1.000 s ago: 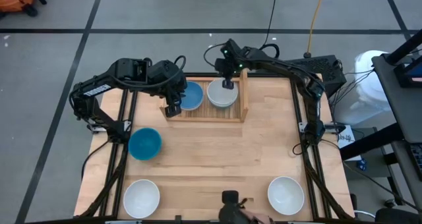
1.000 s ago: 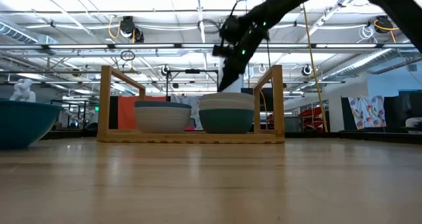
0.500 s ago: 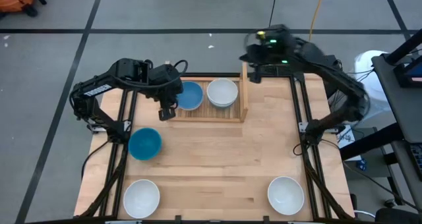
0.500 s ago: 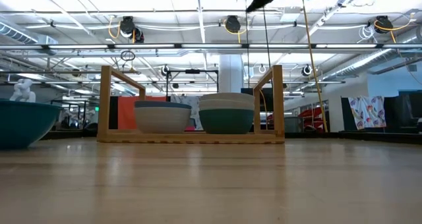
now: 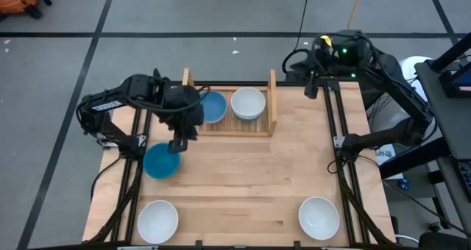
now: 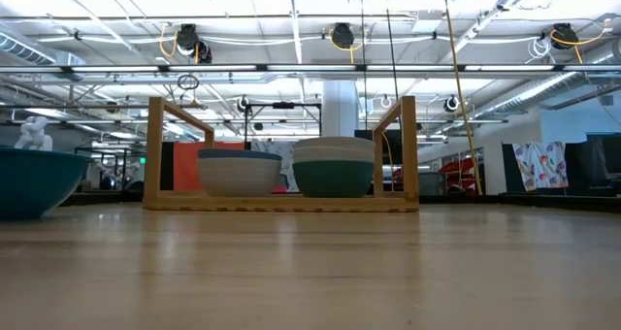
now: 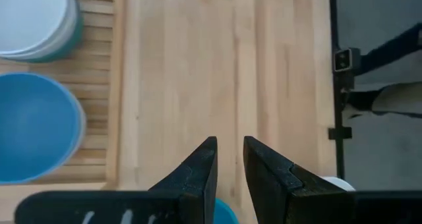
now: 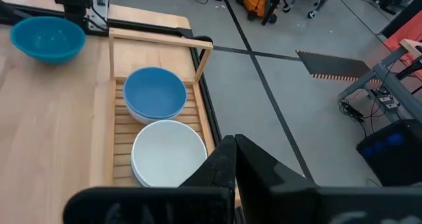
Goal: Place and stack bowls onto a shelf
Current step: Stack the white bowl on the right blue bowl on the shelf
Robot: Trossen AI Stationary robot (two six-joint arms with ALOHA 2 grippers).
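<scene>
The shelf (image 5: pixel 228 125) stands at the table's far middle. On it rest two stacks: a blue bowl atop a white one (image 5: pixel 212 106) (image 6: pixel 240 172), and white bowls on a dark green one (image 5: pixel 249 103) (image 6: pixel 333 165). A loose blue bowl (image 5: pixel 162 160) sits on the table's left side. Two single white bowls (image 5: pixel 158 220) (image 5: pixel 319 215) sit near the near edge. My left gripper (image 5: pixel 175 144) (image 7: pixel 229 141) hovers at the loose blue bowl's right rim, fingers narrowly open and holding nothing. My right gripper (image 5: pixel 307 90) (image 8: pixel 232 140) is shut and empty, beyond the shelf's right board.
Bare tabletop (image 5: pixel 250 176) spreads between the shelf and the two near white bowls. The shelf's left section (image 8: pixel 122 95) beside the blue stack holds no bowl. Black frame rails (image 5: pixel 340 154) run along the table's left and right sides.
My right gripper has risen off the white stack on the shelf and swung toward the table's far right corner, leaving the stack in place. My left gripper has moved from the shelf's left end toward the near edge, over the loose blue bowl.
</scene>
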